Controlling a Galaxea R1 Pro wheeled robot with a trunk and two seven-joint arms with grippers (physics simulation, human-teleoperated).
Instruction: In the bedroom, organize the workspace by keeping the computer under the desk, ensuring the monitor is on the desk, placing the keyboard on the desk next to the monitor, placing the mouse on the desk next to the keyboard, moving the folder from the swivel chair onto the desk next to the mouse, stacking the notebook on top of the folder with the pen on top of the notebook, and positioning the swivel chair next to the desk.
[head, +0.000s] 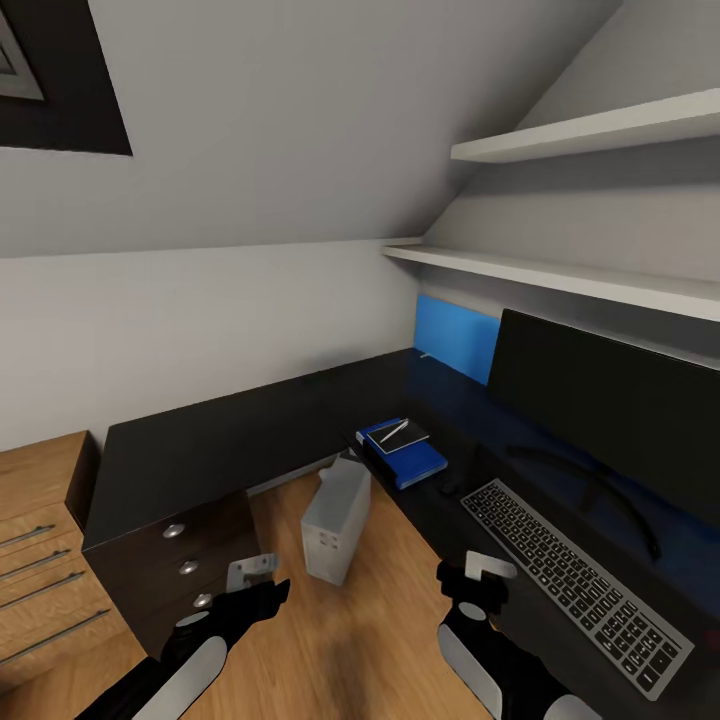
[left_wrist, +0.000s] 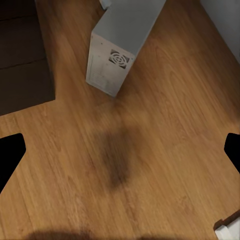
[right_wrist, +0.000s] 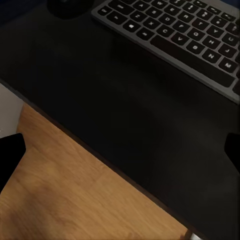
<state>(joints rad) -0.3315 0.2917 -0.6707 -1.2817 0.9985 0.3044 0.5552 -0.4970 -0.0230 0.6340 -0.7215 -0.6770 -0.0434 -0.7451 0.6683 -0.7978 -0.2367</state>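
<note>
The black-topped desk wraps around in an L. On its right wing stand the monitor and, in front of it, the keyboard. The small black mouse lies between the keyboard and the blue folder. On the folder rests the notebook, with the pen on it. The computer stands on the floor in the L's inner corner. My left gripper hangs open over the floor. My right gripper is open over the desk's front edge. The swivel chair is out of view.
The dark drawer unit with round knobs sits under the desk's left wing, close to my left arm. Light oak drawers stand further left. Two white shelves run along the sloped wall above the monitor. Wood floor lies between my arms.
</note>
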